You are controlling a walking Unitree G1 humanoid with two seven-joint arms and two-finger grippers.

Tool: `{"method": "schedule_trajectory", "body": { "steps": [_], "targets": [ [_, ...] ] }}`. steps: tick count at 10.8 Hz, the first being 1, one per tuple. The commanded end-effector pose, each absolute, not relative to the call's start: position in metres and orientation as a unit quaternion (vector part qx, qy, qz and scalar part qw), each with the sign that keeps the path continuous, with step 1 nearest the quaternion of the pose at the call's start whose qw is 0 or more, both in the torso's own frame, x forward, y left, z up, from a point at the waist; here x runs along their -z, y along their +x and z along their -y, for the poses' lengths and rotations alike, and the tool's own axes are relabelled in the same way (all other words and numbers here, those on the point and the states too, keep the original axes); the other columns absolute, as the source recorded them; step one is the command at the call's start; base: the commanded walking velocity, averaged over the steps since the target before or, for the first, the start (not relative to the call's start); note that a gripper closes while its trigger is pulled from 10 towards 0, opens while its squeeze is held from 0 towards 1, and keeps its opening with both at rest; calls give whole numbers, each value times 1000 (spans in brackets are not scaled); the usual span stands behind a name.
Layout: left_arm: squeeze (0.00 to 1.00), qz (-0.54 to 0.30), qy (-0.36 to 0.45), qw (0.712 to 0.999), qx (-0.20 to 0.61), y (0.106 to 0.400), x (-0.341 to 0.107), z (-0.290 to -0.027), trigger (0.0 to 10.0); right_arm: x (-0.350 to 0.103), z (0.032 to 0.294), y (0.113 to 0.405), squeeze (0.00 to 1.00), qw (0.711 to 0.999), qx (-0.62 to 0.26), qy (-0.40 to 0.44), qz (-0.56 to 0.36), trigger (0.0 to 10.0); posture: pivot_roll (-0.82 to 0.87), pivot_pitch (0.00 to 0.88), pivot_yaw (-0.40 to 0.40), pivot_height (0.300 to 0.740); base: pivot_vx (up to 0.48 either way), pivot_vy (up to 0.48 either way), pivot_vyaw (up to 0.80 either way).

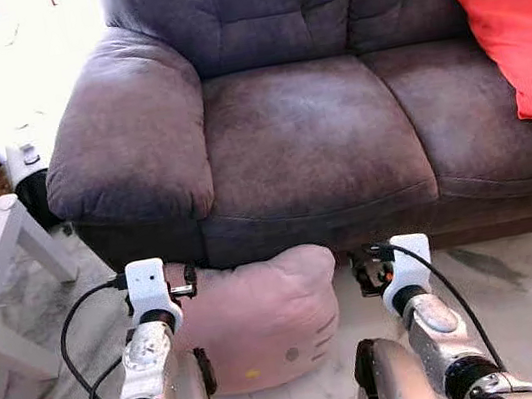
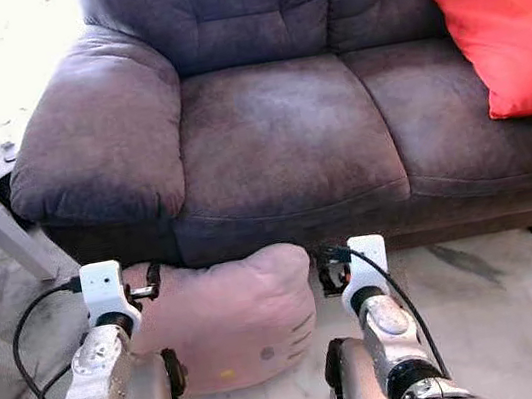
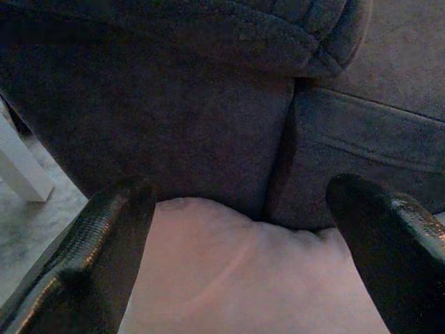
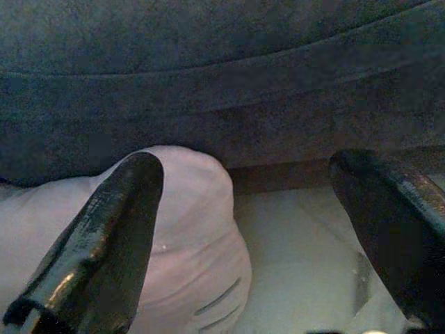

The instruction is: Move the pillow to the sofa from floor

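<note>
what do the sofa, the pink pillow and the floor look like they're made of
Sofa: grey-brown suede-like or microfibre fabric, matte, with light and dark brushed patches; possibly worn leather.
Pillow: soft pink plush, rounded and stuffed, with stitched face marks.
Floor: pale marble or marble-look tile, smooth, with grey veins.

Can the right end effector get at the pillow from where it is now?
Probably yes. The right end effector is open beside the pillow, whose edge already lies by one finger. Only bare floor lies between; the sofa stands behind.
</note>
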State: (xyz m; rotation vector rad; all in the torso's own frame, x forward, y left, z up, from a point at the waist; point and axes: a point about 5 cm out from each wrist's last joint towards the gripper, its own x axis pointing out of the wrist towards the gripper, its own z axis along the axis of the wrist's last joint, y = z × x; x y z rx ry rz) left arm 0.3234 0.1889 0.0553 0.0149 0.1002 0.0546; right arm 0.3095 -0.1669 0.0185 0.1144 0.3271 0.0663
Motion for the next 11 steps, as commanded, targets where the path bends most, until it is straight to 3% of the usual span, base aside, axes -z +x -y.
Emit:
{"method": "schedule_trajectory", "body": {
  "steps": [1, 2, 7, 11],
  "targets": [
    [0, -65, -1, 997, -31, 324, -52, -189, 10000, -14, 167, 307, 0, 982, -34, 56, -175, 10000, 99, 123, -84, 513, 0, 0, 0],
    [0, -65, -2, 997, -32, 325, -53, -189, 10000, -16, 167, 307, 0, 984, -38, 47, -170, 10000, 98, 123, -85, 513, 0, 0, 0],
    [0, -75, 0, 997, -33, 323, -49, -189, 10000, -14, 169, 305, 0, 984, -37, 42, -171, 10000, 97, 134, -86, 513, 0, 0, 759],
    [0, -78, 1, 997, -29, 323, -48, -187, 10000, -11, 170, 303, 0, 982, -29, 50, -181, 10000, 98, 134, -85, 513, 0, 0, 0]
  ]
}}
